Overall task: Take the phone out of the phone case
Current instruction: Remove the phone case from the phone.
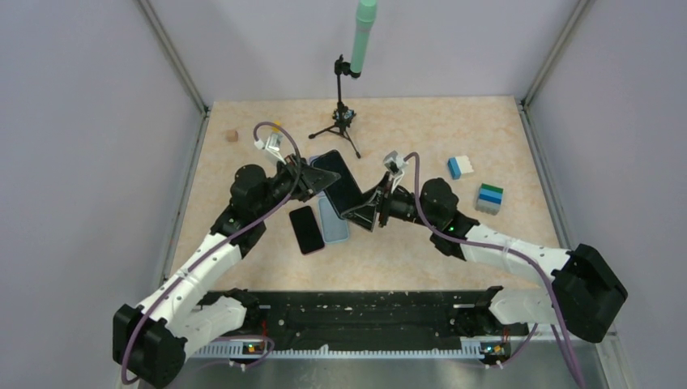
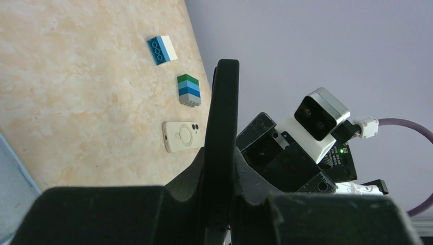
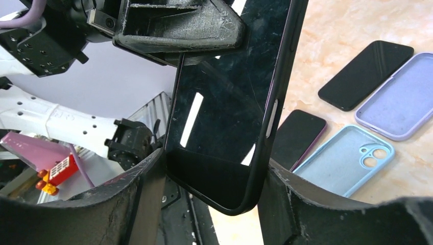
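Black phone [image 2: 223,117] tight in L jaws

The black rectangular glass-fronted phone [image 3: 224,102] is seen as glossy, reflective and finely scratched. Its black plastic phone case [image 3: 291,46] is seen as matt and smooth. The black plastic fingers [image 3: 102,204] of the right gripper [image 3: 212,166] are shown rough and scuffed.

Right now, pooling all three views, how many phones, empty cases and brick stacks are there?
Phones: 4 (held phone, black phone, purple-edged phone, cream-backed phone)
Empty cases: 2 (light blue case, lilac case)
Brick stacks: 2 (blue-white stack, green-blue stack)
Total: 8
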